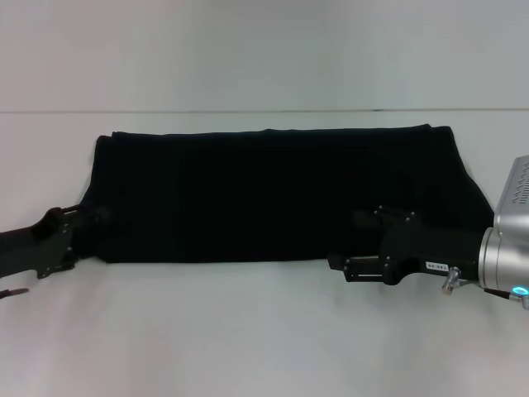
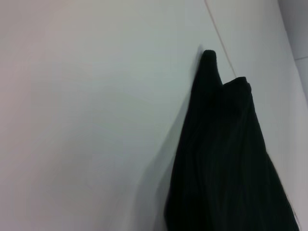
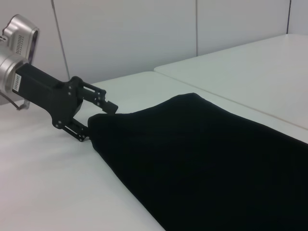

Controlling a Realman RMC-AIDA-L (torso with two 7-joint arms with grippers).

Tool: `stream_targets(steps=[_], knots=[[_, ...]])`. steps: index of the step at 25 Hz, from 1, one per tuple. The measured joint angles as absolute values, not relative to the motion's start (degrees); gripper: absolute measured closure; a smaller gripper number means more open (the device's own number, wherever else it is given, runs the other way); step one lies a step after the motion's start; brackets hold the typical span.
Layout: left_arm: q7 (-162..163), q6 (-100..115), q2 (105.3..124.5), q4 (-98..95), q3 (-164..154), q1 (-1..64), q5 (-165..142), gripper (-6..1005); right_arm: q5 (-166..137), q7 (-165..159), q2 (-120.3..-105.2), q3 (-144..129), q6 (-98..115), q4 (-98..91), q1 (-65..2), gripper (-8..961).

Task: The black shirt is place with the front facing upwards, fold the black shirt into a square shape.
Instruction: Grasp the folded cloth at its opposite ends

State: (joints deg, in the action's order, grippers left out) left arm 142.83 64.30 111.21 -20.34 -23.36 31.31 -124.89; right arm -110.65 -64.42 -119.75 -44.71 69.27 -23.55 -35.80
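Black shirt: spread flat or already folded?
Partly folded. The black shirt lies as a long plain band on the table, with no sleeves or print showing. The left gripper and right gripper are at its near edge.

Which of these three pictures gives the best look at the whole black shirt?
The head view: it shows the black shirt entire, a wide folded band on the white table, with the left gripper and right gripper at its near edge. The left wrist view shows only one end; the right wrist view shows a slanting stretch, cut off.
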Motion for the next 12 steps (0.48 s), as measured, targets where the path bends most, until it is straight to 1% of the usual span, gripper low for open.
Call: stream_targets(steps=[4,10,12], knots=[[142.2,63.9,111.56,-21.6,-24.2,31.2,-124.9,150,-110.6,-64.4,-119.78,-44.7,69.3,-23.5,-35.8,8],[142.4,63.8,111.74,-21.8,-24.4,31.2,-124.9,318,-110.6,-64.4,-119.80,-44.7,69.4,-23.5,-35.7,8],[142.2,63.8,111.77,-21.8,-24.4,31.2,-124.9,412,-110.6,-64.4,-119.79,-44.8,69.5,-23.5,-35.7,8]])
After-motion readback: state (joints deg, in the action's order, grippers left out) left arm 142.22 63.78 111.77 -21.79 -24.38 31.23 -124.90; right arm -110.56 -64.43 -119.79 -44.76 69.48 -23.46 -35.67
